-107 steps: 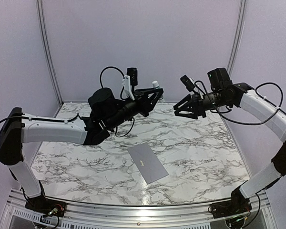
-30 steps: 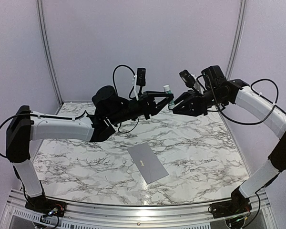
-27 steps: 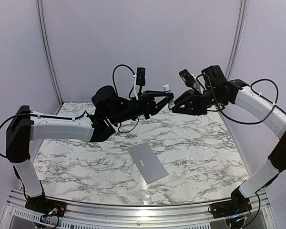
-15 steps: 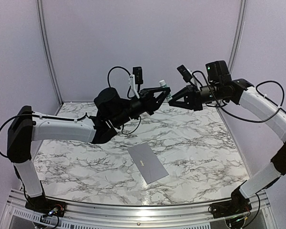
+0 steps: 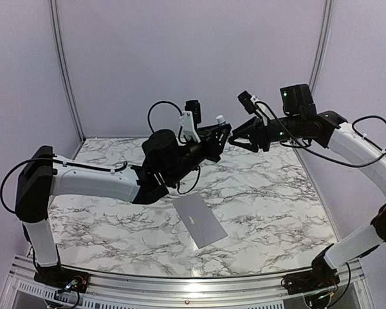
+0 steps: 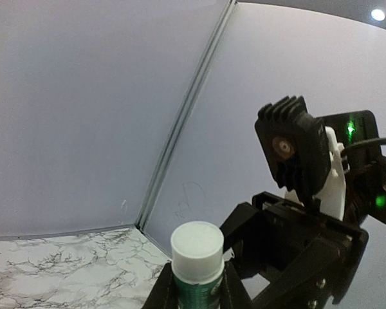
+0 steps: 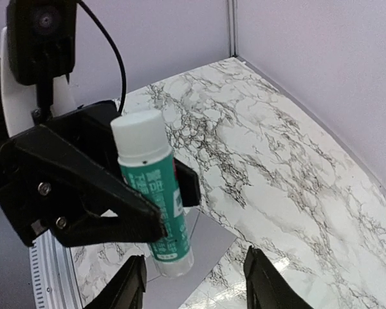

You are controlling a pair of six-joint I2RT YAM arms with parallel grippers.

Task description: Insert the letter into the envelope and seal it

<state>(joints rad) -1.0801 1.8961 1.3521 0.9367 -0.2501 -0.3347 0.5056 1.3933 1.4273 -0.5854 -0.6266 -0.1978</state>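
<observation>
Two arms are counted in the top view, each ending in one two-finger gripper. One grey envelope is seen, lying flat on the marble table in the lower centre of the frame, well apart from both grippers. One green-and-white tube with a white cap is also seen, held in the air near the upper centre of the top view.

The left arm is stretched from the lower left towards the upper centre, with its forearm raised above the table. The tube is pinched between the jaws of the left gripper, cap uppermost and leaning slightly. The right arm is bent in from the right edge, and the right gripper is pointed leftwards at the tube, just beside it. Its jaws are spread, as shown by the two fingertips set wide apart at the bottom edge of the right wrist view. Nothing is gripped between them.

In the left wrist view only the cap and the top of the tube's green body are shown; the rest is cut off by the bottom edge. The printing on the tube is too small to be read. In the right wrist view the envelope is largely covered by the tube and the left gripper, and only a grey patch is shown beneath them. Whether the envelope's flap is open or closed cannot be told.
</observation>
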